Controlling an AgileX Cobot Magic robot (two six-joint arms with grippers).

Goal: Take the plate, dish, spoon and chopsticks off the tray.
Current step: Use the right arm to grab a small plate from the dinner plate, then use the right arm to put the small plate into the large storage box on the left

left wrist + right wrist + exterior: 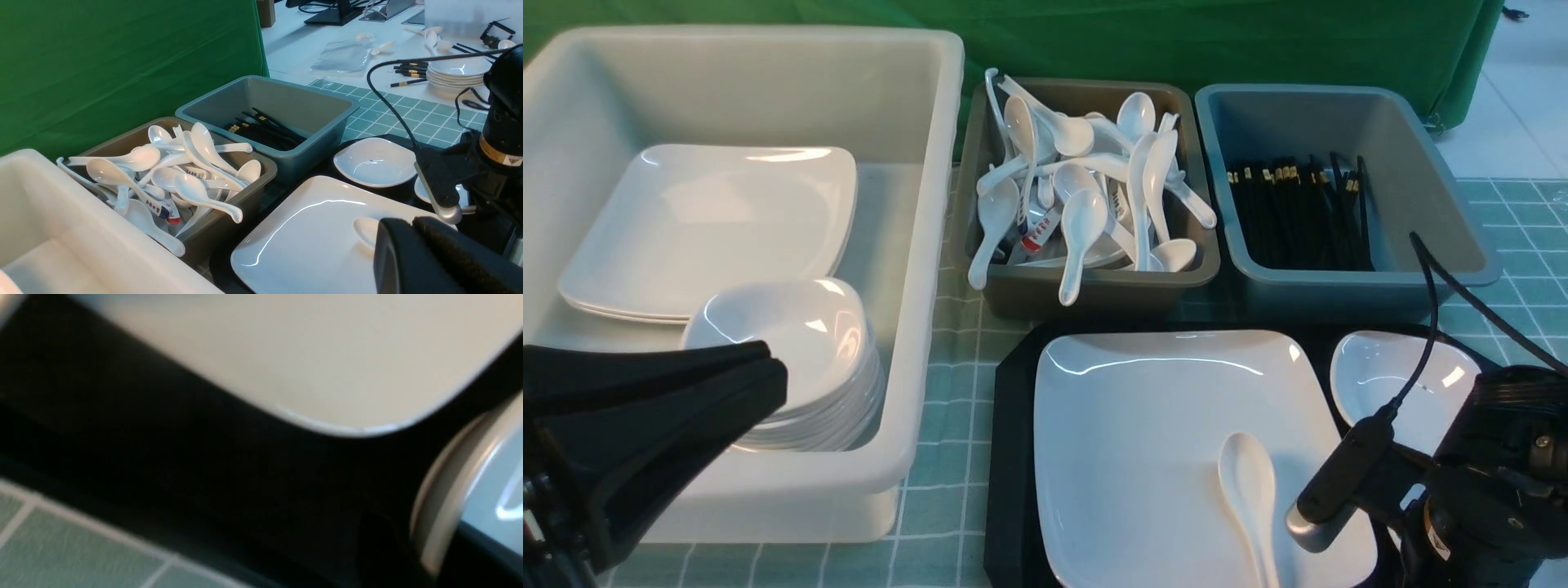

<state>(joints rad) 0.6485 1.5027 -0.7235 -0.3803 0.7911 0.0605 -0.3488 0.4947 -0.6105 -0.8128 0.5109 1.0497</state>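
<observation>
From the front I saw my left gripper (774, 367) closed and empty at 8 o'clock. The spoon (1248, 482) lay on the plate (1160, 425), on the tray (1013, 457), at 5 o'clock. Left wrist showed the spoon on the plate too. Right wrist was blurred, so I couldn't tell how the right gripper stood.

Bright, even overhead light in front and left wrist views; curved white glare streaks sit on the plate (1160, 425) and the stacked dishes (800, 343), and shadows are faint and short. The left gripper (772, 371) sits close to the lens, black and soft-edged. Right wrist view is dim and badly blurred: pale plate edge, dark tray (163, 477), one thin highlight, nothing sharp.
</observation>
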